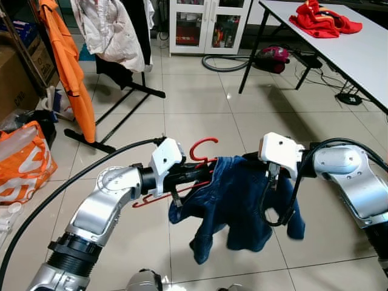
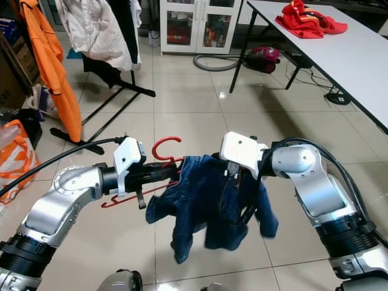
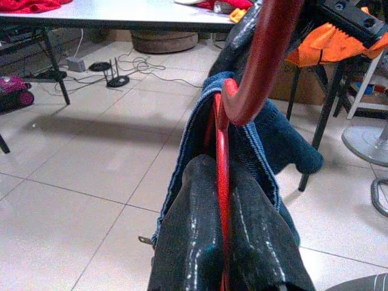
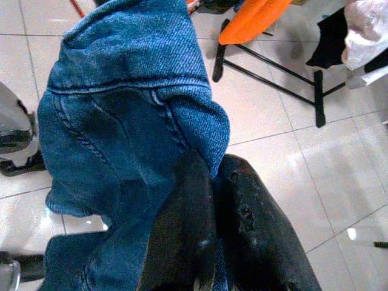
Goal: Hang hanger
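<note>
Draping from a red hanger point(image 1: 203, 151), a dark blue denim jacket point(image 1: 233, 203) hangs crumpled at lower centre of the head views, one sleeve dangling toward the tiled floor point(image 1: 200, 115). The hanger is thin red wire-like plastic with a curved hook rising just above the collar, between the two wrists. The left gripper point(image 3: 221, 242) comes in from the lower left, its black fingers pressed together on the hanger's red bar, denim bunched beside them. The right gripper point(image 4: 212, 236) comes in from the right, its fingers pinched tight on a fold of the jacket's blue cloth near a seam. Farther back, in the upper left, a black clothes rack point(image 1: 121, 91) carries an orange garment point(image 1: 70, 66) and a pale one point(image 1: 109, 30). A white table point(image 1: 357, 48) with red clothing point(image 1: 321, 21) fills the upper right.
</note>
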